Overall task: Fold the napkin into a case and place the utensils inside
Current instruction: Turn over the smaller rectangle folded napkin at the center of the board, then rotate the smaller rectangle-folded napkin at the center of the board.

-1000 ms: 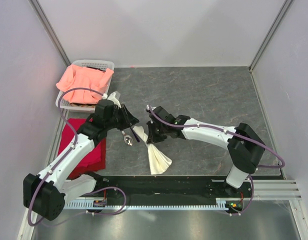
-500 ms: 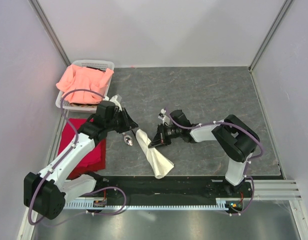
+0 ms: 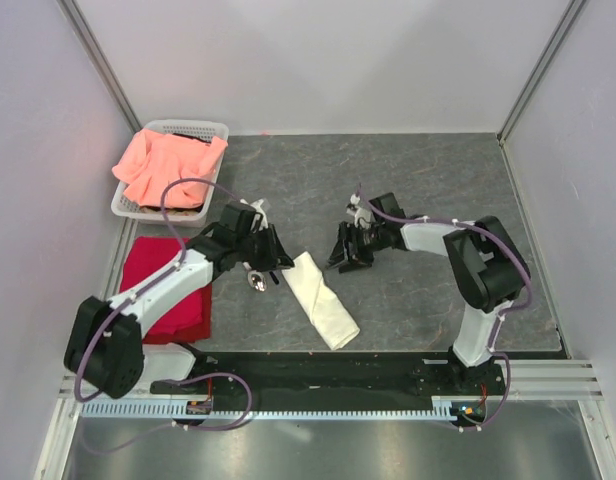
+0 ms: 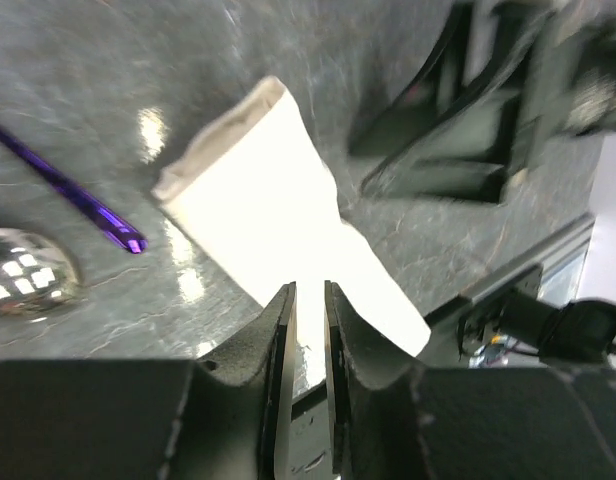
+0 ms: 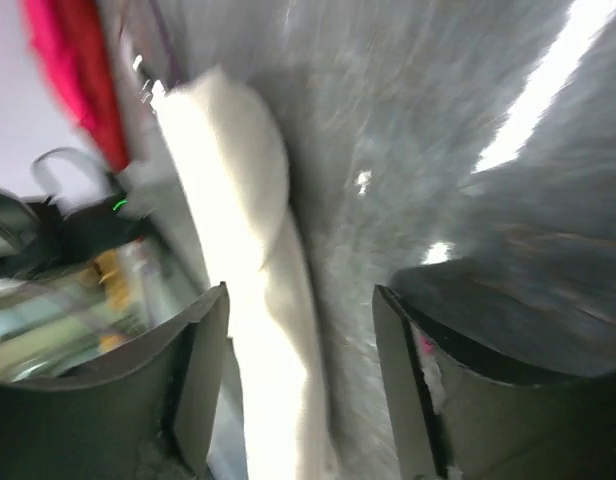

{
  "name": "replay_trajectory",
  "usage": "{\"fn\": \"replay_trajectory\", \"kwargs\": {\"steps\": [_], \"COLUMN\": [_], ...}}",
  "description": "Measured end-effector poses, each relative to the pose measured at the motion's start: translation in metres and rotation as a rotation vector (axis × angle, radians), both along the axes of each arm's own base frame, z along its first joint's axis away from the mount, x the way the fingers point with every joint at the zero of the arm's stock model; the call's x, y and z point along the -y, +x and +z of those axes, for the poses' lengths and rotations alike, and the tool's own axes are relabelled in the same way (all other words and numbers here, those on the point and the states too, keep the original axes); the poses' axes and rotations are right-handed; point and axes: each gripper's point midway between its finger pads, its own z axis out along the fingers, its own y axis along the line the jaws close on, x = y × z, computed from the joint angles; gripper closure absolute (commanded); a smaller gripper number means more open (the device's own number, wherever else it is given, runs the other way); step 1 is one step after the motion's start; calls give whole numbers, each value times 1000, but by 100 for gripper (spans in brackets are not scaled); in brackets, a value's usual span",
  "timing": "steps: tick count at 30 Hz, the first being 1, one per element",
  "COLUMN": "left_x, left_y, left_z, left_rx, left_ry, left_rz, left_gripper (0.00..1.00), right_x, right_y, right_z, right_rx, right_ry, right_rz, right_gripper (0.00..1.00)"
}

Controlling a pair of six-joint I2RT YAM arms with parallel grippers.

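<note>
The napkin [image 3: 323,300] lies flat on the grey table as a narrow cream case, running diagonally toward the near edge; it also shows in the left wrist view [image 4: 288,215] and the right wrist view [image 5: 238,200]. A shiny spoon bowl [image 3: 256,281] [image 4: 18,270] rests just left of its upper end, beside a slim purple utensil handle [image 4: 68,190]. My left gripper [image 3: 277,258] [image 4: 308,300] hovers by that upper end, jaws a narrow slit apart with nothing between them. My right gripper [image 3: 344,253] [image 5: 298,330] stands open, right of the case and clear of it.
A white basket [image 3: 193,127] with a salmon-pink cloth [image 3: 168,160] stands at the far left. A red cloth [image 3: 153,290] lies under the left arm. The black rail [image 3: 328,370] runs along the near edge.
The right gripper let go of the napkin, opened and drew back to the right. The napkin dropped flat onto the table. The left gripper shifted slightly right toward its upper end.
</note>
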Motion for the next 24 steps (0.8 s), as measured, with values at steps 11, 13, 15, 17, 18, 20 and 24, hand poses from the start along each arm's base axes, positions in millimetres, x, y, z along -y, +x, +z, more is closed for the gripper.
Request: {"fn": "replay_trajectory", "kwargs": {"steps": [11,13,15,17,18,20,24], "left_x": [45,48,50,50,50,48,47], "left_y": [4,10,17,22,24,28,33], "left_z": [-43,-48,-55,-63,-66,-76,-96], "left_rx": [-102,-105,-106,-109,-112,-123,-161], "left_ry": [-18,-15,-8,8,15,35,59], "left_rz": [-109,-108,-101,-89,-85,-69,-59], "left_gripper": [80,81,81,82,82,82,83], "right_x": [10,5,11,18,22,26,35], "right_y": [-48,-79,-102,-111,-116,-124,-132], "right_z": [51,54,50,39,30,14,-13], "right_rx": [321,328,309,279,255,214,169], "right_ry": [-354,-337,-330,-335,-341,-346,-383], "right_rz": [29,69,68,51,42,24,-9], "right_gripper": [48,60,68,68,68,69,69]}}
